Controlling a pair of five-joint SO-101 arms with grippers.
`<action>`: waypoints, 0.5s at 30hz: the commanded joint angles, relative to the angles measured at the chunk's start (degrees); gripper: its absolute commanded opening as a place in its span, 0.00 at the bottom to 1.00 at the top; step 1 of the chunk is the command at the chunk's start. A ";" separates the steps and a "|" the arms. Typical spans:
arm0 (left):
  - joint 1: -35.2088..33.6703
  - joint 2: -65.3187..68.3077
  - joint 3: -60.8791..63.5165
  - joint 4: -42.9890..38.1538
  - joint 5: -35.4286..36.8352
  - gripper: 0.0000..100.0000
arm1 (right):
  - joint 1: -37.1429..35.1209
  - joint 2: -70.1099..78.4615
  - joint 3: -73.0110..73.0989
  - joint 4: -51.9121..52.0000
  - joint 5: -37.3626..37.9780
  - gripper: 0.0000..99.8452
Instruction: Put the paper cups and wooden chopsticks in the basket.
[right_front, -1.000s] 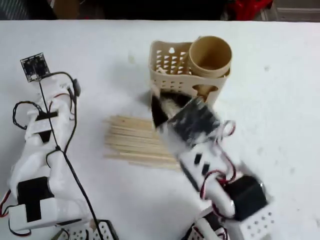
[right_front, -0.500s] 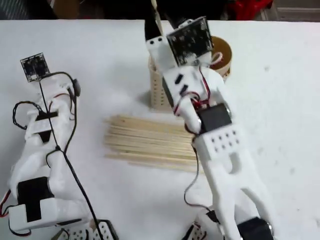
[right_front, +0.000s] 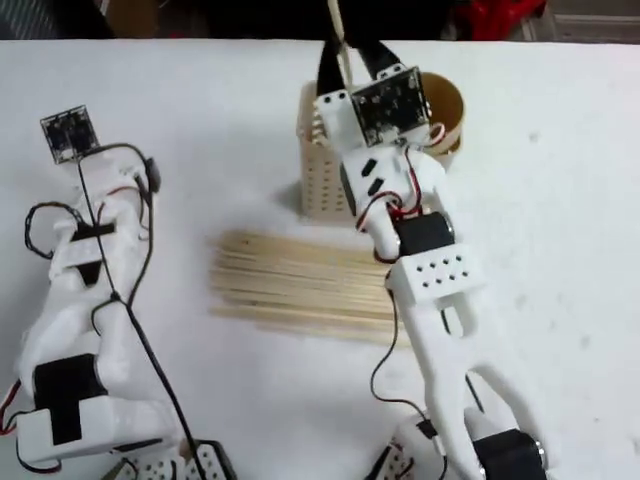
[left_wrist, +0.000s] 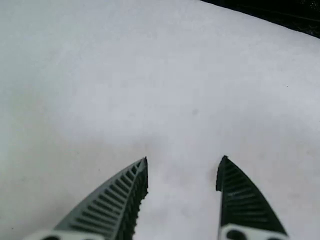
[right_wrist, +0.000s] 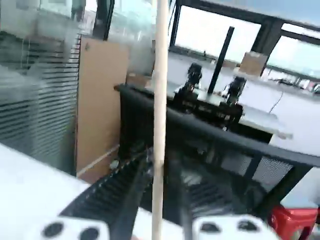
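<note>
- Wooden chopsticks are seen lying in a loose flat bundle at the middle of the white table, just near of the basket, their right ends hidden under the right arm.
- One single chopstick is held upright, closed between the jaws of the right gripper; in the high view that chopstick is seen rising past the far edge of the table.
- The right gripper is placed above the far side of the basket, with the arm stretched from the near right edge across the bundle.
- A paper cup is seen standing in the right part of the basket, mostly covered by the wrist of the right arm.
- The left gripper is held with its jaws wide apart and nothing between them, over bare table.
- The left arm is found folded at the left side, well apart from the bundle and the basket.
</note>
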 joint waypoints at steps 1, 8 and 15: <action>0.84 -0.22 -2.99 0.09 0.35 0.23 | 0.31 -3.30 -0.18 4.35 -0.62 0.19; 0.84 -0.22 -2.99 0.09 0.35 0.23 | 1.45 -14.11 -0.09 30.99 -0.44 0.11; 0.84 -0.13 -2.81 0.09 0.35 0.23 | -3.65 -24.92 -0.09 60.70 2.73 0.09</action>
